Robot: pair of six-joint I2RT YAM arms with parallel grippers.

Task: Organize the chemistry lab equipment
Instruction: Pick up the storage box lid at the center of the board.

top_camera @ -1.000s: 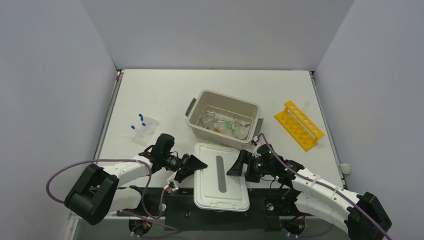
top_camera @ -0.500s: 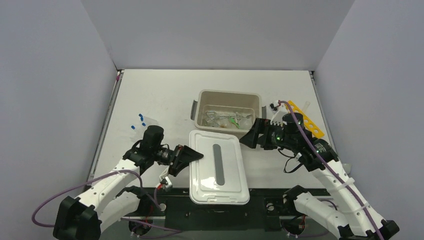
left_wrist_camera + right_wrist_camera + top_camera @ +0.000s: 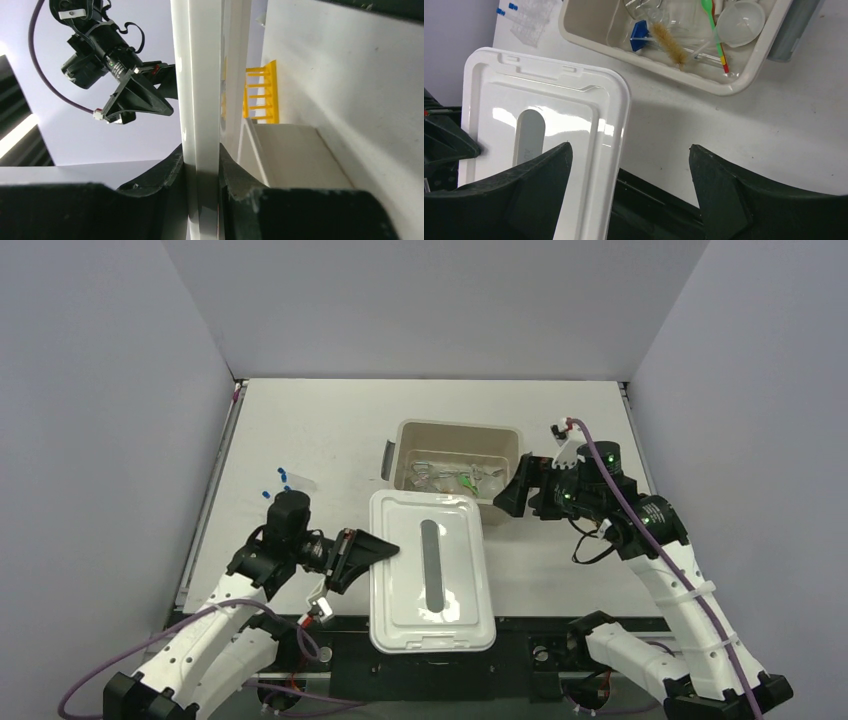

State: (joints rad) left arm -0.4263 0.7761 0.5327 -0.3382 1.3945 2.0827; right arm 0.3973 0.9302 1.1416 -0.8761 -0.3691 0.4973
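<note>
Most of the small gear already lies inside the beige tub (image 3: 404, 428), which sits just past the centre of the table (image 3: 320, 420) toward 12 o'clock. In the right wrist view we make out the brown-bristled wire brush (image 3: 669, 42), the green-and-red spatula (image 3: 714, 30) and a jumble of clear glassware (image 3: 739, 22) on the tub floor.

Not everything is in. The blue-capped tubes (image 3: 283, 483) lie on the table at about 9 o'clock, well apart from the tub. The white lid (image 3: 430, 570) is off and sits at 6 o'clock of the tub, its far short edge close to the tub's near rim. By our reckoning, the tubes have yet to be dealt with and the lid has yet to go on. A yellow rack (image 3: 260, 92) shows only in the left wrist view.

The lid's long axis runs from 12 to 6 o'clock in the top view. In the right wrist view the spatula runs from 12 toward 5 o'clock, green end at 12. The brush slants from 10 toward 4 o'clock.

The left gripper (image 3: 201, 160) is clamped on the lid's 9 o'clock long edge. The right gripper (image 3: 512, 495) hangs at the tub's 4 o'clock corner with its jaws spread wide and nothing between them.
</note>
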